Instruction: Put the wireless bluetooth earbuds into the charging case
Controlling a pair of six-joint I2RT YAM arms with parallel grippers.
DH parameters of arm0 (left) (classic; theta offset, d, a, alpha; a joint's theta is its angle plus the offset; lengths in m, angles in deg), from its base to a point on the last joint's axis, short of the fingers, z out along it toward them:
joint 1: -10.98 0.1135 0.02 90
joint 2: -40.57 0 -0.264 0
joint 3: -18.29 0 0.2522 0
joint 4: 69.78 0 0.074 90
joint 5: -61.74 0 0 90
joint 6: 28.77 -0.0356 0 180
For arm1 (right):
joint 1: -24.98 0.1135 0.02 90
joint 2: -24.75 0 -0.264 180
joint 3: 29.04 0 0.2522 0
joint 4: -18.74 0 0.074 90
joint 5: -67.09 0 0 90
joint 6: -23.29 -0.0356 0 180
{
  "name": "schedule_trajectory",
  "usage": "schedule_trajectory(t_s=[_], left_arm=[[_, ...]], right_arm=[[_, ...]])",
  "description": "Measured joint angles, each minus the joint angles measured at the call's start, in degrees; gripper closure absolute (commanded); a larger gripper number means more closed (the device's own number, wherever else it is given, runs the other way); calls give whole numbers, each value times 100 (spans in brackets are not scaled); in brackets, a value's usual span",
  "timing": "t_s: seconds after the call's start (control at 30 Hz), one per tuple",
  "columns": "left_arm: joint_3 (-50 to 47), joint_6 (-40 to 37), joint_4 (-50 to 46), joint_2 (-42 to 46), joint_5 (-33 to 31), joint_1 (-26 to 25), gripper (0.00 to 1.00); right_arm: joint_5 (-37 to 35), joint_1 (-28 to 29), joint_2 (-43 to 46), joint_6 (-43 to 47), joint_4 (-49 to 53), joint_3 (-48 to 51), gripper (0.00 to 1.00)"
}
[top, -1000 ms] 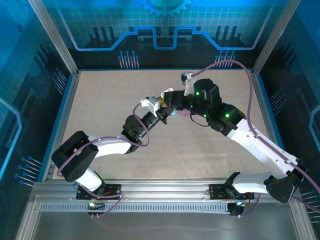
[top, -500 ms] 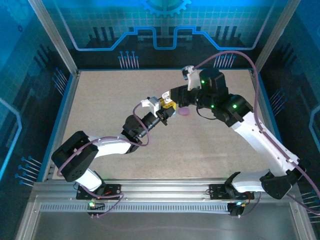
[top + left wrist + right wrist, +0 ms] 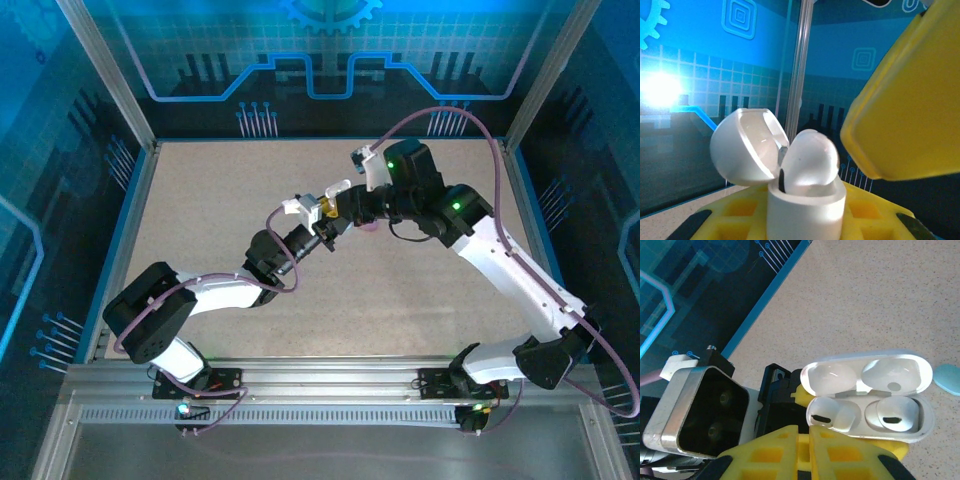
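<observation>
The two arms meet over the middle of the table point(image 3: 200, 220), wrists close together. The biggest risk is therefore a knock between them: a sideways drift of the right arm could shove the left gripper point(image 3: 325, 213) and twist what it holds. That left gripper is clamped on the white charging case point(image 3: 862, 432), gripping the body from its sides, with the lid point(image 3: 867, 371) hinged back. The right gripper point(image 3: 808, 436) has its yellow fingers nearly closed, tips just beside the case's front edge. An off-centre push from them could lever the case out of the clamp or tip the lid shut too soon. Both white earbuds lie in the case's wells. Both earbuds look fully home. A knock now might flick one out onto the table, where a light blue rounded piece point(image 3: 947, 380) lies near the case.
</observation>
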Motion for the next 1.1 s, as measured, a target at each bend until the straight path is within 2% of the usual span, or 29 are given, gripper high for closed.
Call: schedule_trajectory(t_s=[0.3,0.5,0.7,0.83,1.1], left_arm=[[0,0,-2,2,68,0,79],[2,2,-7,2,197,0,79],[0,-2,-131,7,555,0,79],[0,-2,-199,17,909,0,78],[0,0,-260,31,1410,0,78]], right_arm=[[-146,-111,-4,0,-101,2,79],[-232,-164,79,63,-173,2,63],[-295,-809,116,216,44,-330,53],[-22,-1207,-304,363,444,-999,51],[748,-1399,-1088,623,1158,-1403,50]])
